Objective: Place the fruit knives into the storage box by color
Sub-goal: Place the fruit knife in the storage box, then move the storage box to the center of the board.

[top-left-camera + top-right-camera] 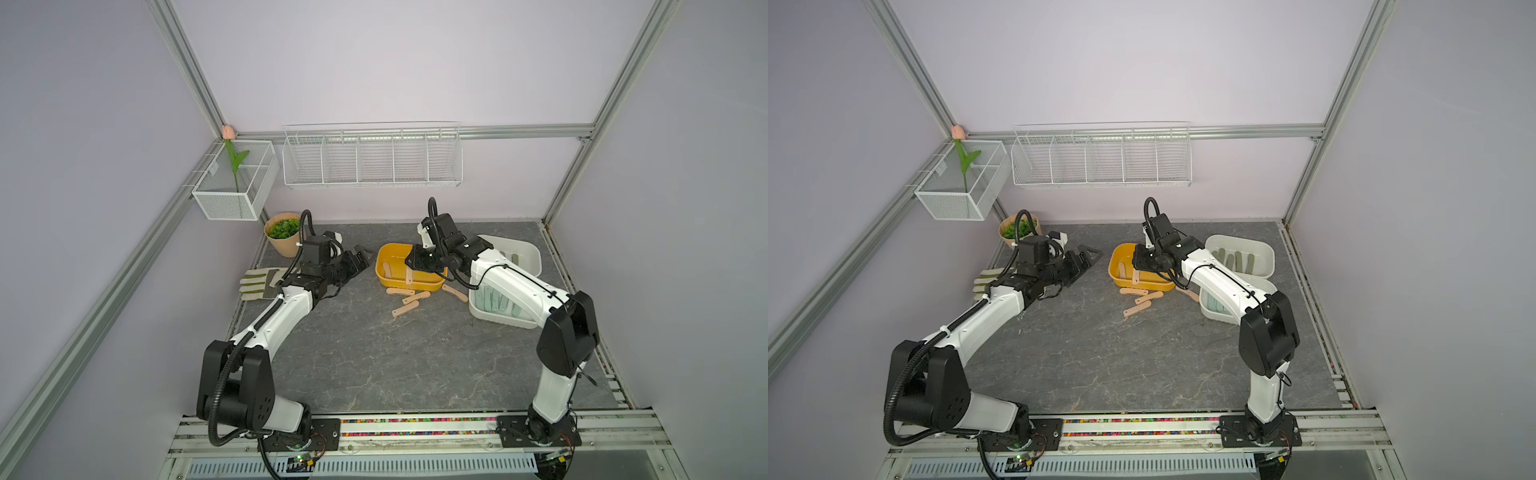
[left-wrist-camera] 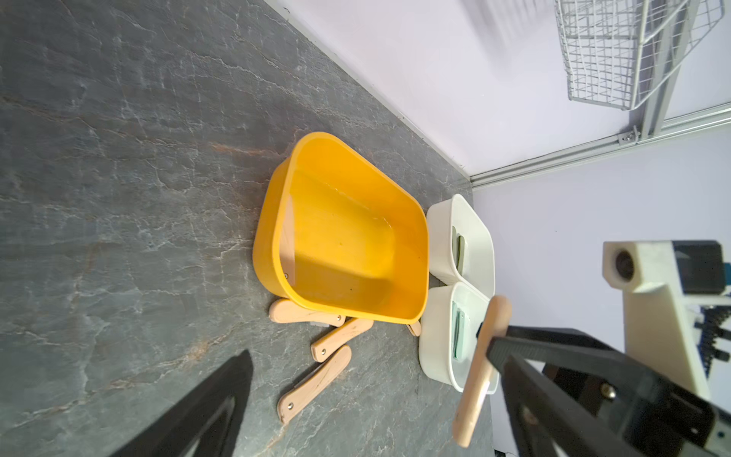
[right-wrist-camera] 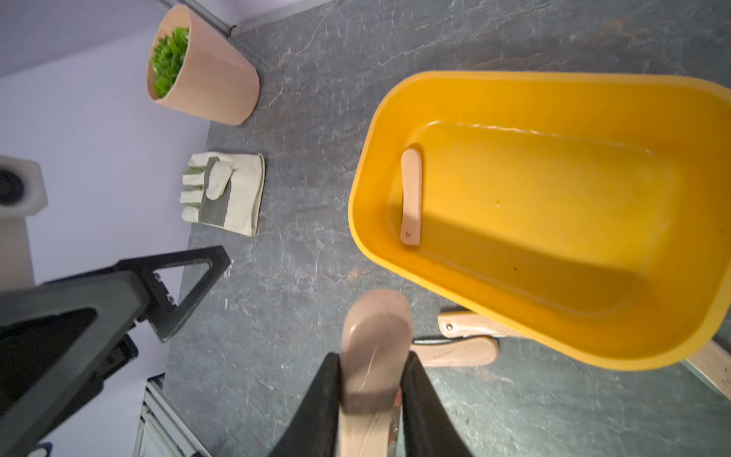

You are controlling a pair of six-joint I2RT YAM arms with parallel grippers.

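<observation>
Glossy, smooth plastic: yellow bin, white bins. Smooth plastic, slight sheen: fruit knife. Matt, veined stone-look surface: tabletop. Coarse woven cloth: glove. White-coated metal wire: wall rack.

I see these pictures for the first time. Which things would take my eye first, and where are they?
The bright yellow box at the middle back of the grey table stands out first, with a peach-pink fruit knife lying inside it. Near its front rim the right gripper is shut on a second peach-pink knife, and loose knives of the same colour lie on the table before the box.
</observation>
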